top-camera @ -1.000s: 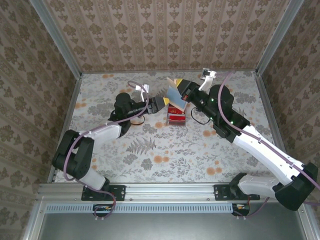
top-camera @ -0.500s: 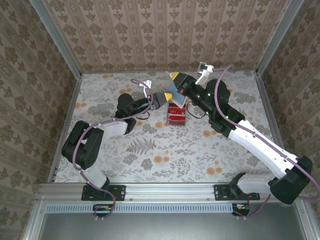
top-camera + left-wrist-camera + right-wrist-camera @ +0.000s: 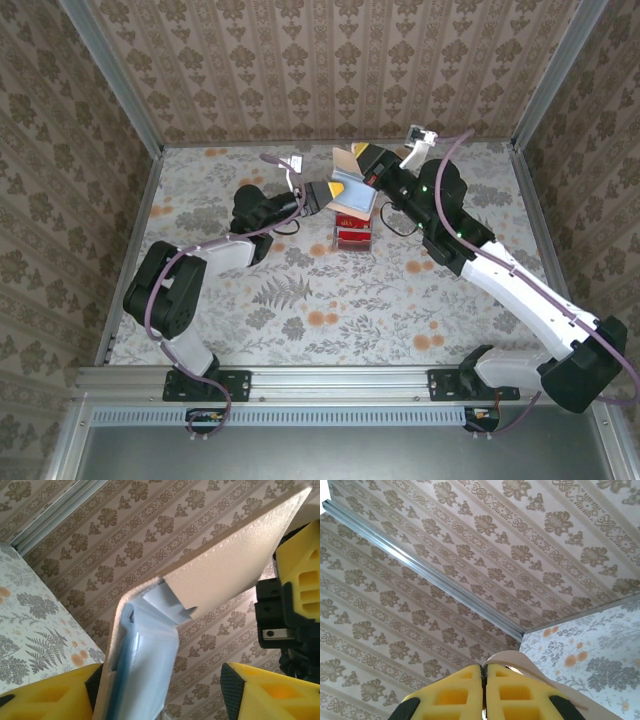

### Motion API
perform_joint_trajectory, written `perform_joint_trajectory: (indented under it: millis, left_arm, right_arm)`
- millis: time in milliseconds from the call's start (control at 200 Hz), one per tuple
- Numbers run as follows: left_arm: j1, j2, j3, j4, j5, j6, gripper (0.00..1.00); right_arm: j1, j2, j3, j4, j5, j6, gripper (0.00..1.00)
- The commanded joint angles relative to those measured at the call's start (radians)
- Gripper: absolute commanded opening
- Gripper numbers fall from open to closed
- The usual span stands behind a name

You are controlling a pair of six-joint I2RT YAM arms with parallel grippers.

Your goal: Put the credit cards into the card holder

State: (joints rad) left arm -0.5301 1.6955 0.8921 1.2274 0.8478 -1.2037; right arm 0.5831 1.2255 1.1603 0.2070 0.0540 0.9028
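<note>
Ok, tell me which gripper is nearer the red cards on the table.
Left. The left gripper hovers just behind-left of the red cards, around the raised card holder; the right gripper is farther back, pinching its flap.

From above, I can't see the far end of the credit cards (image 3: 352, 232); the card holder (image 3: 345, 182), held over them, covers it. On the right wrist camera the right gripper (image 3: 483, 669) hides most of the card holder, and on the left wrist camera the bottom edge cuts it off.
</note>
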Motion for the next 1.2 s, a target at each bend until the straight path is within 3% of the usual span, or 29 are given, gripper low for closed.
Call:
perform_joint_trajectory:
  millis: [0, 215, 375, 510, 630, 710, 770, 910, 1195]
  left_arm:
    - [0.015, -0.022, -0.009, 0.040, 0.025, 0.000, 0.52]
    - [0.032, -0.041, -0.006, -0.052, 0.044, 0.042, 0.20]
    - [0.054, -0.079, -0.007, -0.244, 0.065, 0.137, 0.09]
    - [0.081, -0.123, 0.008, -0.457, 0.107, 0.246, 0.08]
    - [0.104, -0.184, 0.086, -0.888, 0.131, 0.482, 0.07]
    - [0.105, -0.222, 0.160, -1.235, 0.088, 0.712, 0.06]
    - [0.112, -0.230, 0.195, -1.391, 0.072, 0.811, 0.05]
    - [0.158, -0.205, 0.234, -1.555, 0.141, 0.886, 0.04]
    - [0.170, -0.100, 0.324, -1.778, 0.127, 0.948, 0.03]
  right_arm:
    - [-0.010, -0.038, -0.024, 0.027, 0.036, 0.017, 0.10]
    - [-0.012, -0.044, -0.053, -0.005, 0.035, 0.011, 0.10]
    - [-0.020, -0.065, -0.090, -0.041, 0.037, 0.006, 0.10]
    - [-0.023, -0.077, -0.102, -0.106, 0.026, -0.031, 0.12]
    - [-0.023, -0.065, -0.072, -0.257, -0.002, -0.113, 0.21]
    - [-0.025, -0.055, -0.059, -0.351, -0.010, -0.175, 0.26]
    - [-0.027, -0.048, -0.055, -0.416, -0.013, -0.223, 0.29]
    - [-0.036, -0.032, -0.037, -0.529, -0.067, -0.312, 0.39]
    - [-0.051, -0.005, -0.026, -0.711, -0.166, -0.474, 0.63]
